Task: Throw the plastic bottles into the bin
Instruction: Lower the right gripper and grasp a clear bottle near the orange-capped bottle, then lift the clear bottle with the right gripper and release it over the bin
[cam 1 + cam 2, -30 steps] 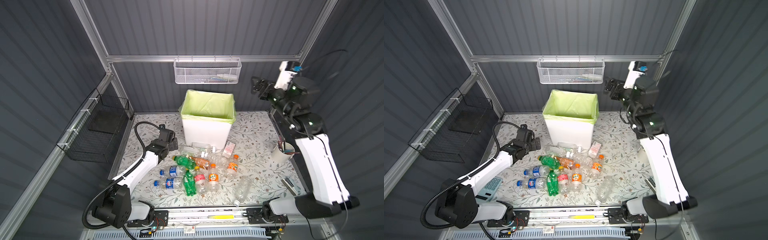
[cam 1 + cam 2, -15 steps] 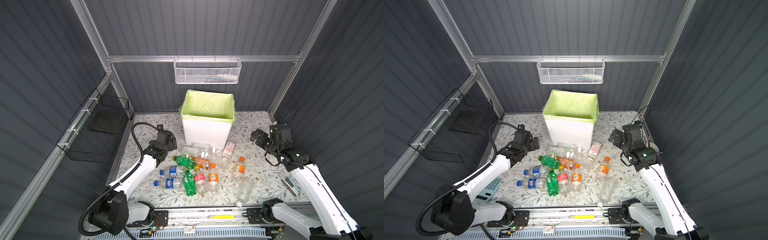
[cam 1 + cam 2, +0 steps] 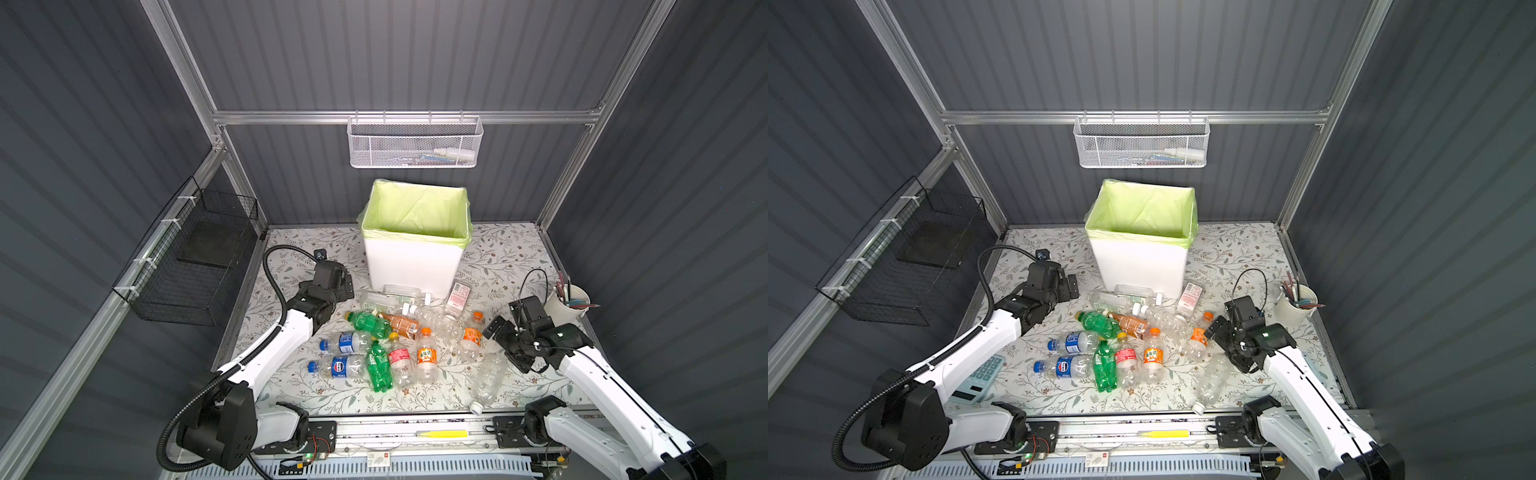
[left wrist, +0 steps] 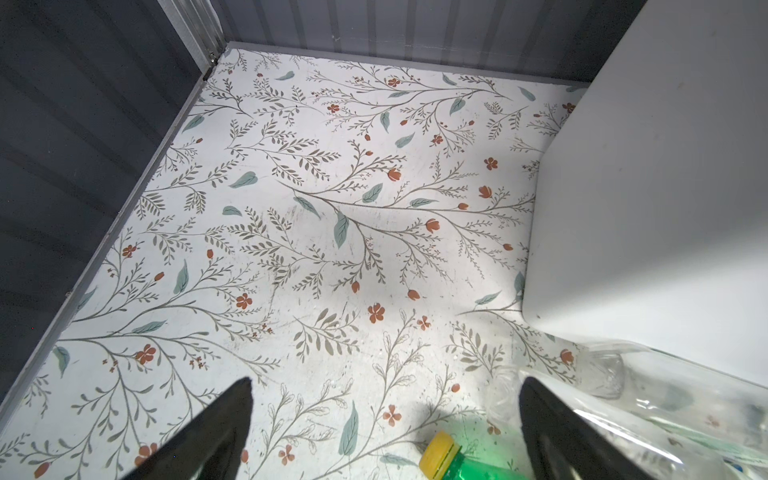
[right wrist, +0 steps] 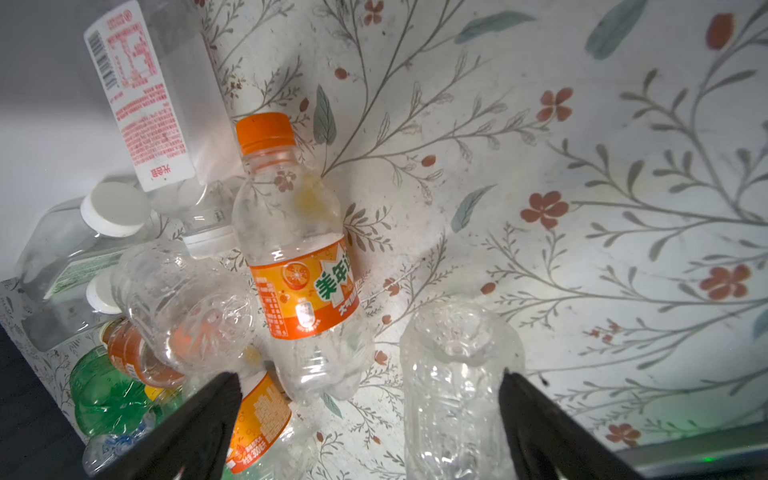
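Observation:
Several plastic bottles (image 3: pixel 427 357) lie in a heap in front of the bin (image 3: pixel 411 266), a white wastebasket with a lime-green bag. My left gripper (image 3: pixel 345 286) hovers open at the heap's left end, close to the bin. In the left wrist view a yellow-capped green bottle (image 4: pixel 440 457) lies between its open jaws and a clear bottle (image 4: pixel 623 386) lies beside the bin wall (image 4: pixel 644 208). At the heap's right edge my right gripper (image 3: pixel 505 345) is low and open. In the right wrist view a clear bottle (image 5: pixel 457 374) and an orange-labelled bottle (image 5: pixel 299 249) lie in front of its jaws, ungripped.
A white mesh basket (image 3: pixel 413 143) hangs on the back wall above the bin. A black wire basket (image 3: pixel 195 257) hangs on the left wall. A white cup of pens (image 3: pixel 571 301) stands right behind the right gripper. A calculator (image 3: pixel 980 376) lies under the left arm.
The right arm has swung down from high at the back right to just above the table at the heap's right edge. The left gripper stayed almost still. Both stayed open.

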`<act>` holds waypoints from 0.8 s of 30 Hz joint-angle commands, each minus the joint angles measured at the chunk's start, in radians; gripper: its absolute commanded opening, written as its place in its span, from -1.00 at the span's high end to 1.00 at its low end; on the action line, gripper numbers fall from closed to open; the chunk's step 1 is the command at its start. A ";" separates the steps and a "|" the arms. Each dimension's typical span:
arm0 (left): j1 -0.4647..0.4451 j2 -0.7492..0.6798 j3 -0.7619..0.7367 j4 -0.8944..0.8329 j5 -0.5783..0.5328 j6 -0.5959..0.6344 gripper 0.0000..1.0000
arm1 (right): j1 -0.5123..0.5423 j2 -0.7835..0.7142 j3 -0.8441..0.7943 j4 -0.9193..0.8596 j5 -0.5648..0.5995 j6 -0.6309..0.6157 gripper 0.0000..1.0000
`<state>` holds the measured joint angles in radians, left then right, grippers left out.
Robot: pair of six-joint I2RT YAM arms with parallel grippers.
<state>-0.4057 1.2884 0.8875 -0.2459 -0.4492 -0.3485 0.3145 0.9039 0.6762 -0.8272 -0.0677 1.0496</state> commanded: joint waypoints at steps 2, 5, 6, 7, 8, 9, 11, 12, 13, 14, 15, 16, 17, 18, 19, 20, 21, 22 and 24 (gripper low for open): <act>0.004 -0.011 -0.014 -0.021 -0.007 0.002 -0.99 | 0.033 0.017 0.006 -0.066 -0.043 0.025 -0.98; 0.004 -0.022 -0.024 -0.026 -0.014 0.001 -0.99 | 0.053 -0.001 0.020 -0.144 -0.032 0.026 -0.98; 0.004 -0.026 -0.028 -0.026 -0.017 0.001 -0.99 | 0.056 -0.010 0.018 -0.160 -0.032 0.027 -0.98; 0.004 -0.031 -0.034 -0.024 -0.018 -0.003 -1.00 | 0.059 -0.015 0.013 -0.169 -0.037 0.025 -0.97; 0.004 -0.035 -0.041 -0.021 -0.018 -0.007 -1.00 | 0.062 -0.017 0.001 -0.171 -0.045 0.027 -0.96; 0.004 -0.036 -0.046 -0.019 -0.017 -0.009 -0.99 | 0.065 -0.013 -0.010 -0.164 -0.050 0.031 -0.94; 0.004 -0.038 -0.049 -0.019 -0.017 -0.012 -1.00 | 0.081 -0.001 -0.039 -0.134 -0.068 0.049 -0.90; 0.004 -0.037 -0.049 -0.022 -0.016 -0.013 -0.99 | 0.091 0.007 -0.049 -0.118 -0.068 0.056 -0.88; 0.004 -0.037 -0.049 -0.025 -0.017 -0.012 -0.99 | 0.104 0.020 -0.058 -0.102 -0.065 0.062 -0.85; 0.004 -0.037 -0.047 -0.027 -0.017 -0.012 -1.00 | 0.114 0.034 -0.067 -0.093 -0.063 0.062 -0.82; 0.004 -0.036 -0.046 -0.027 -0.018 -0.010 -1.00 | 0.120 0.044 -0.074 -0.087 -0.064 0.060 -0.80; 0.004 -0.038 -0.046 -0.029 -0.018 -0.009 -1.00 | 0.125 0.054 -0.084 -0.082 -0.066 0.058 -0.77; 0.004 -0.038 -0.045 -0.030 -0.019 -0.009 -1.00 | 0.128 0.060 -0.092 -0.079 -0.066 0.058 -0.74; 0.004 -0.038 -0.045 -0.033 -0.019 -0.009 -1.00 | 0.130 0.062 -0.100 -0.074 -0.064 0.059 -0.72; 0.004 -0.040 -0.046 -0.033 -0.022 -0.009 -1.00 | 0.132 0.062 -0.109 -0.066 -0.062 0.060 -0.70; 0.004 -0.040 -0.047 -0.035 -0.020 -0.011 -0.99 | 0.132 0.062 -0.117 -0.057 -0.056 0.064 -0.66; 0.004 -0.041 -0.047 -0.035 -0.022 -0.012 -1.00 | 0.131 0.062 -0.127 -0.050 -0.055 0.067 -0.62; 0.004 -0.040 -0.049 -0.036 -0.022 -0.014 -1.00 | 0.132 0.066 -0.136 -0.036 -0.058 0.070 -0.57; 0.004 -0.040 -0.047 -0.037 -0.022 -0.016 -1.00 | 0.130 0.079 -0.160 -0.010 -0.066 0.076 -0.51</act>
<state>-0.4057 1.2716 0.8516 -0.2615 -0.4534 -0.3523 0.4412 0.9707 0.5430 -0.8661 -0.1322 1.1076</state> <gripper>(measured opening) 0.998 0.761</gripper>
